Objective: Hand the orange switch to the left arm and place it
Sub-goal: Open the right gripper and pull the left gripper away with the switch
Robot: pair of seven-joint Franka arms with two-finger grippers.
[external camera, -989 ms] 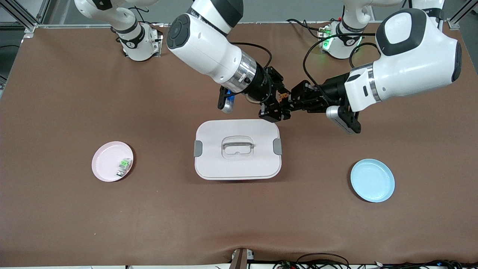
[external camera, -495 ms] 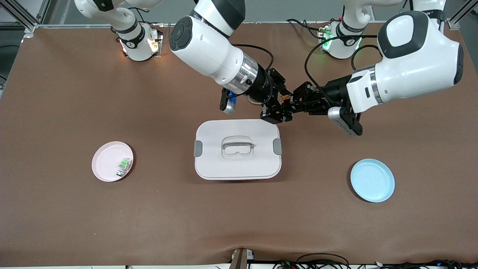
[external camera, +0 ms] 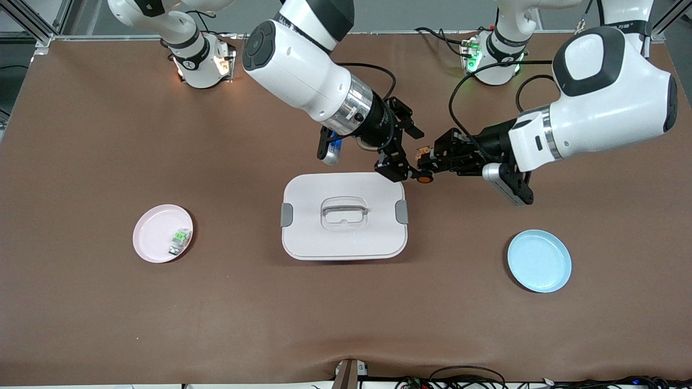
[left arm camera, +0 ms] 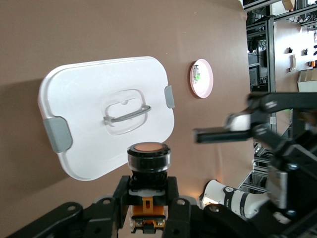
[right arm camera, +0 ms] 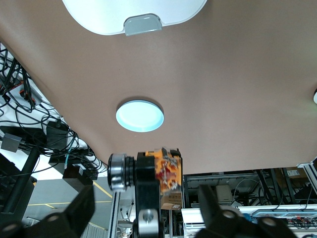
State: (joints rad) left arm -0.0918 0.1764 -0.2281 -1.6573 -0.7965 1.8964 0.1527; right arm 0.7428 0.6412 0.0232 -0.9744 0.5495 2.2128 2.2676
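Note:
The orange switch (external camera: 424,178) hangs in the air, and my left gripper (external camera: 423,165) is shut on its black and orange body. In the left wrist view its orange cap (left arm camera: 148,148) points out from between the left gripper (left arm camera: 148,201). My right gripper (external camera: 404,152) is open right beside it, fingers spread wide and holding nothing. Both hands hover over the brown table just off a corner of the white box (external camera: 344,216). In the right wrist view the switch (right arm camera: 166,171) shows between the spread fingers of the right gripper (right arm camera: 143,213), partly hidden by a left finger.
A pink plate (external camera: 154,227) holding a green-and-white switch (external camera: 180,240) lies toward the right arm's end. A blue plate (external camera: 539,261) lies toward the left arm's end. The box's grey latches (external camera: 401,211) and its recessed handle (external camera: 344,210) face up.
My right gripper has opened and let go of the orange switch. The left gripper, still shut on the switch, has drawn away toward the left arm's end.

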